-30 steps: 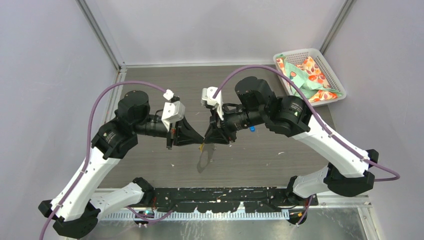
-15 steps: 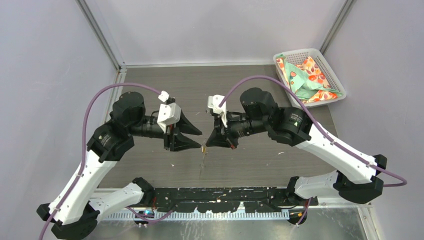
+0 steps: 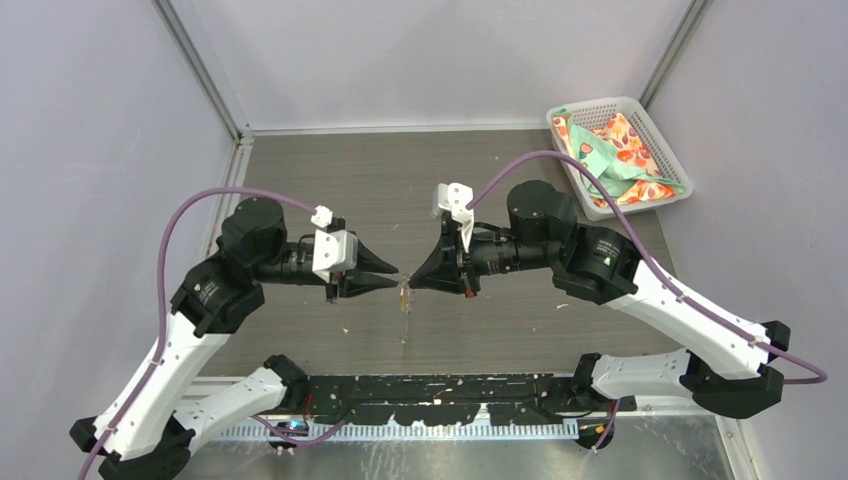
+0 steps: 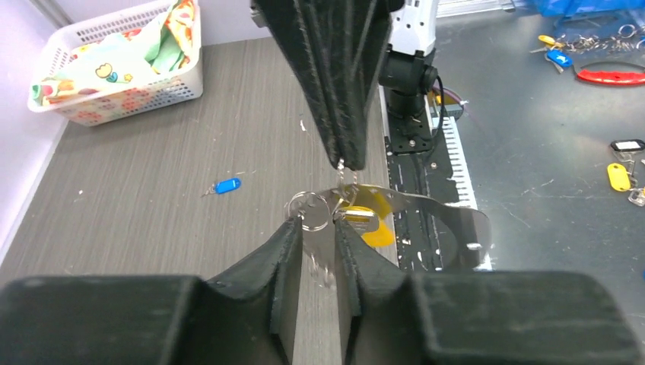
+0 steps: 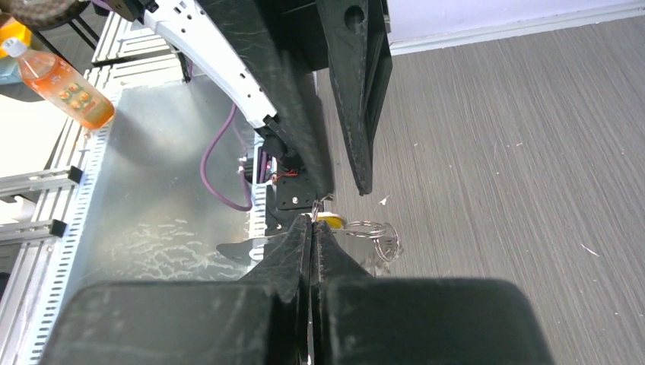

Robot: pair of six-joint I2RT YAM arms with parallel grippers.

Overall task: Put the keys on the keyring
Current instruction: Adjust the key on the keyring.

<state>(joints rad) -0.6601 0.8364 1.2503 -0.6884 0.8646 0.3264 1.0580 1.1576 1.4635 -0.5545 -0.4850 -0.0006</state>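
Top external shows both arms reaching inward above the tabletop point(image 3: 400, 170), forearms roughly level. The left fingers point(image 3: 383, 268) and right fingers point(image 3: 418, 281) meet tip to tip in mid-air, and the yellow key point(image 3: 404, 294) dangles just below them. Held this high, anything that slips would likely fall to the tabletop and need a fresh pickup. Left wrist view has the left fingers partly apart, with the silver keyring point(image 4: 308, 210) lying across the gap at their tips. Whether the pads actually press it I cannot tell. The right fingers come in head-on from the opposite side, pressed shut on a small metal link above the yellow head. If the left fingers close off-centre, the ring could twist or pop sideways. The blue key point(image 4: 227, 185) lies alone on the tabletop, well apart, not yet threaded. Right wrist view shows the shut fingers pinching only the edge of the metal, a thin hold that a tug from the other arm might break.
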